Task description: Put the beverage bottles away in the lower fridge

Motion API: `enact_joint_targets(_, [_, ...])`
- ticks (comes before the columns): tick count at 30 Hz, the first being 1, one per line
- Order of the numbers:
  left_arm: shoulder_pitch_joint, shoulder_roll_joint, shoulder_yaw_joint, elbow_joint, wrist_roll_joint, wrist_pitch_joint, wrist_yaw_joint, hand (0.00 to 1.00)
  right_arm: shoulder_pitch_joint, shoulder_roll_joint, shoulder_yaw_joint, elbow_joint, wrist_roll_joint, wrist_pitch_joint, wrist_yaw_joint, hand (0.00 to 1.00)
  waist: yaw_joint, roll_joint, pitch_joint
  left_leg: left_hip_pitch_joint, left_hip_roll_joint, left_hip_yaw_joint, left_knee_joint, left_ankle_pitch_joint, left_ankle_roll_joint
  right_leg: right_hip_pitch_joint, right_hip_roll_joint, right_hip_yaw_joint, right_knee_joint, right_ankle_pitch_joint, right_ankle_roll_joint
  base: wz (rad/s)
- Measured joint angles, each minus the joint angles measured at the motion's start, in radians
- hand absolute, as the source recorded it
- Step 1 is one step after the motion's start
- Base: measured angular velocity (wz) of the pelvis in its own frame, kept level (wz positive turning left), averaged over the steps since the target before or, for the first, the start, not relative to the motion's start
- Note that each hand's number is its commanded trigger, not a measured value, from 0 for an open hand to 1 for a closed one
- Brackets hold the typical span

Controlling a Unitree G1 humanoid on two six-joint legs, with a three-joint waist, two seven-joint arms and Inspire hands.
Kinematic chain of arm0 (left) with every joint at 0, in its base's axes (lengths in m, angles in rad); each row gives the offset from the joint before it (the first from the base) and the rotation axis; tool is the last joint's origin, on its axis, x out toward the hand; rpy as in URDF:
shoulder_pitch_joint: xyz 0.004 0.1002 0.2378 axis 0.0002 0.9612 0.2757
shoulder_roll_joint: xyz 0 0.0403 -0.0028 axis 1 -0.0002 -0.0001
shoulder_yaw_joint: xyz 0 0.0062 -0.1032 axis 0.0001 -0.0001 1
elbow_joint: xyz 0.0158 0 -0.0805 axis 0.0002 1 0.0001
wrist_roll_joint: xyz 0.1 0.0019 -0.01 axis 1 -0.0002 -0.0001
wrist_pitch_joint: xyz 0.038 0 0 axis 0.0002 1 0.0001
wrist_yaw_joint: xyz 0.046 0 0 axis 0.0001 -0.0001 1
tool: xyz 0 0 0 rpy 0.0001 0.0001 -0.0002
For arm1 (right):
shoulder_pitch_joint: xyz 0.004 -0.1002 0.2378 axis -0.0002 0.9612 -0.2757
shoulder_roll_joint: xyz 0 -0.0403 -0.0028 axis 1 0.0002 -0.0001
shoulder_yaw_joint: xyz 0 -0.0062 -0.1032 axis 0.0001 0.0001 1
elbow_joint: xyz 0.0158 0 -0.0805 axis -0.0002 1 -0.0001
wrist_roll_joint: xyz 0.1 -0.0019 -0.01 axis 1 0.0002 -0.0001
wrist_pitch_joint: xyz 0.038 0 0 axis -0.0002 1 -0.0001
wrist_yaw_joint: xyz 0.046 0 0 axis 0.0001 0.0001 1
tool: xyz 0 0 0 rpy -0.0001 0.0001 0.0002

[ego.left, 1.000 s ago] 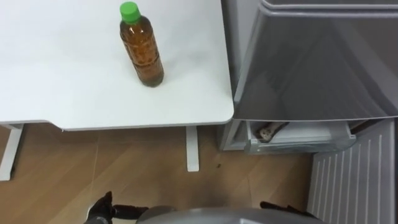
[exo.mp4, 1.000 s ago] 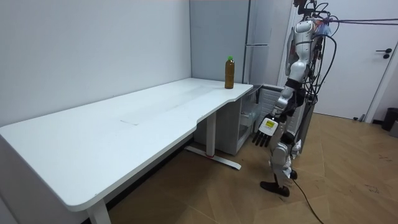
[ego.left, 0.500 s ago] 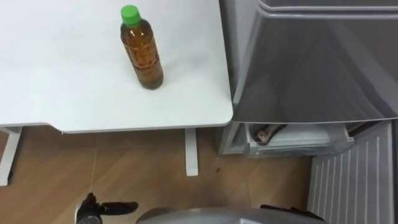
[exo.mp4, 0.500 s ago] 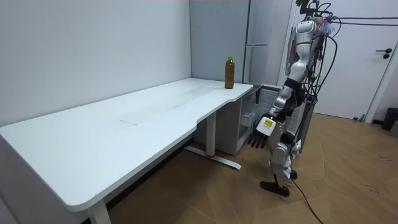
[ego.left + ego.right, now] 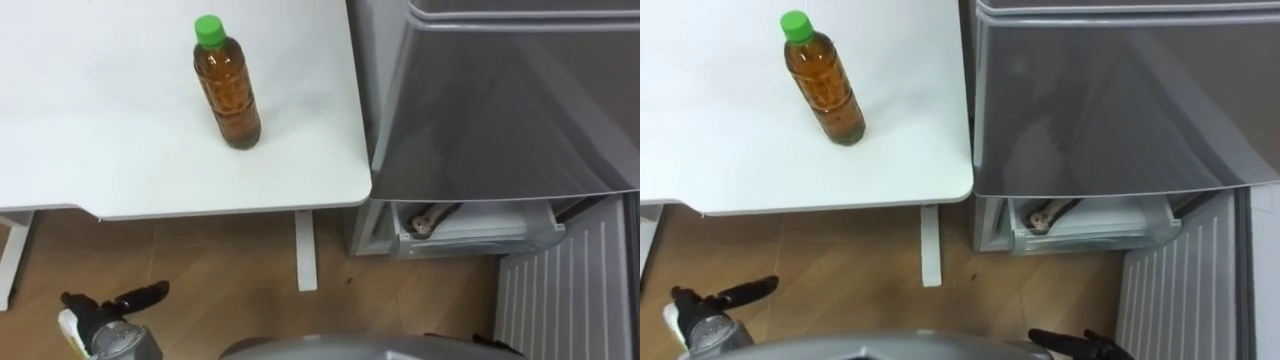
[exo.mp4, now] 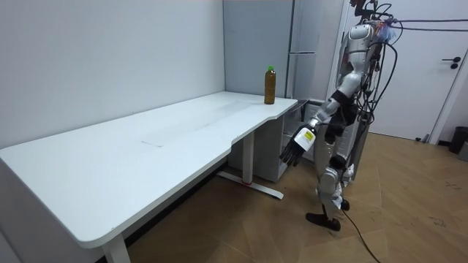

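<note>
A bottle of brown tea with a green cap (image 5: 228,85) stands upright near the right end of the white table (image 5: 100,160). To its right is the grey fridge (image 5: 510,100); its lower compartment (image 5: 470,228) is open, with the ribbed inside of the lower door (image 5: 565,290) swung out. My left hand (image 5: 105,312) hangs low over the floor in front of the table, fingers straight, holding nothing. It is well below and short of the bottle. My right hand (image 5: 1072,344) shows as dark relaxed fingers at the bottom edge, also holding nothing. In the room view I stand before the fridge (image 6: 292,44) at the table's far end.
A white table leg (image 5: 305,250) stands between my left hand and the fridge. Wooden floor (image 5: 220,270) lies in front of the table. The open lower door takes up the floor at my right.
My left hand has swung up and out to the left, away from my body. The bottle and fridge have not moved; the view has shifted slightly.
</note>
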Motion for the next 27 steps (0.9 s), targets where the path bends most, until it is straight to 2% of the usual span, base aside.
enact_joint_targets(9, [0.009, -0.001, -0.015, -0.217, 0.03, -0.086, 0.177, 0.0, 0.0, 0.017, -0.003, -0.002, -0.03, -0.026, -0.029, 0.0, 0.001, 0.0, 0.0013, 0.013, 0.003, 0.001, 0.003, -0.001, -0.001, 0.013, 0.003, 0.003, 0.005, 0.002, -0.003, -0.01])
enact_joint_targets(12, [0.009, 0.0, -0.014, -0.242, 0.07, -0.106, 0.224, 0.0, -0.002, 0.017, -0.003, 0.0, -0.03, -0.03, -0.03, 0.0, 0.0, 0.0, 0.0013, 0.013, 0.003, 0.001, 0.004, -0.001, -0.002, 0.013, 0.003, 0.005, 0.002, 0.002, -0.003, 0.0])
enact_joint_targets(17, [0.013, 0.006, -0.014, -0.313, 0.139, -0.108, 0.31, 0.0, -0.006, 0.017, -0.002, -0.001, -0.029, -0.031, -0.027, 0.0, 0.0, 0.001, 0.001, 0.013, 0.002, 0.001, 0.001, -0.001, -0.002, 0.012, 0.004, 0.006, -0.002, 0.002, -0.003, 0.0])
enact_joint_targets(22, [0.02, 0.005, -0.017, -0.331, 0.145, -0.108, 0.347, 0.0, -0.005, 0.018, -0.003, 0.002, -0.031, -0.031, -0.026, 0.0, -0.001, 0.002, 0.0015, 0.015, 0.003, -0.004, 0.002, -0.002, -0.003, 0.015, 0.005, 0.005, 0.0, 0.002, -0.003, 0.01])
enact_joint_targets(27, [0.028, 0.003, -0.018, -0.405, 0.181, -0.107, 0.357, 0.0, 0.005, 0.018, -0.004, 0.008, -0.027, -0.043, -0.024, 0.0, 0.017, 0.005, 0.0029, 0.012, 0.004, -0.012, 0.013, -0.004, -0.003, 0.02, 0.006, 0.003, 0.001, 0.003, -0.004, 0.03])
